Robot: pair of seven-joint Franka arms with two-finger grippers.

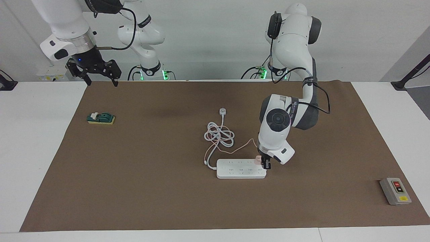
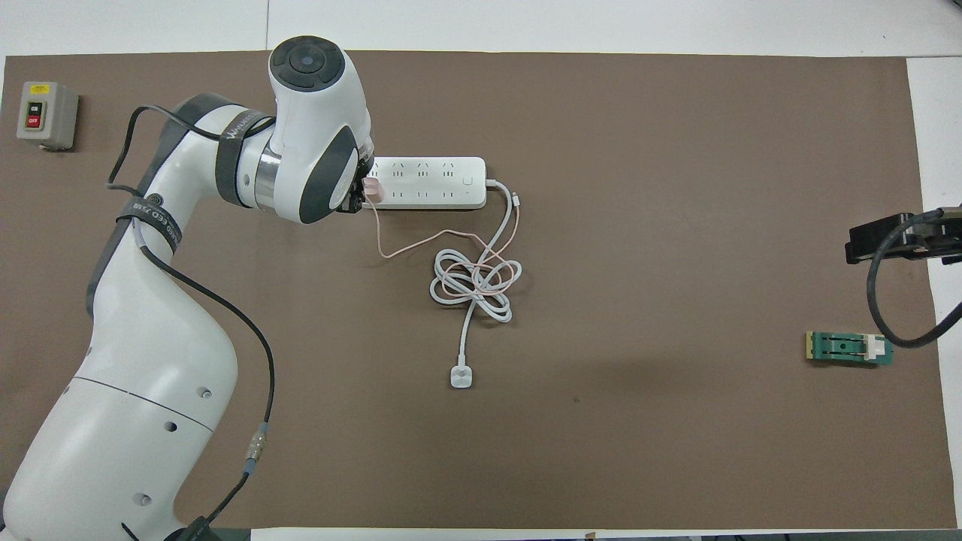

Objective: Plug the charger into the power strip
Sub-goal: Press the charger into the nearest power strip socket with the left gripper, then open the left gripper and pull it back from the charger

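The power strip (image 1: 240, 169) lies flat on the brown mat, also in the overhead view (image 2: 432, 180). The pale-pink charger (image 1: 258, 159) sits on the strip's end toward the left arm's end of the table, partly hidden under the hand in the overhead view (image 2: 371, 188). Its thin pink cable (image 1: 240, 148) runs to the coil. My left gripper (image 1: 264, 163) points down, shut on the charger, and shows in the overhead view (image 2: 359, 198). My right gripper (image 1: 99, 80) hangs open and empty, waiting over the mat's edge at the right arm's end.
The strip's thick white cord lies coiled (image 1: 219, 136) nearer the robots, ending in a white plug (image 1: 222, 111). A grey switch box (image 1: 395, 191) stands at the left arm's end. A green and yellow block (image 1: 100, 118) lies at the right arm's end.
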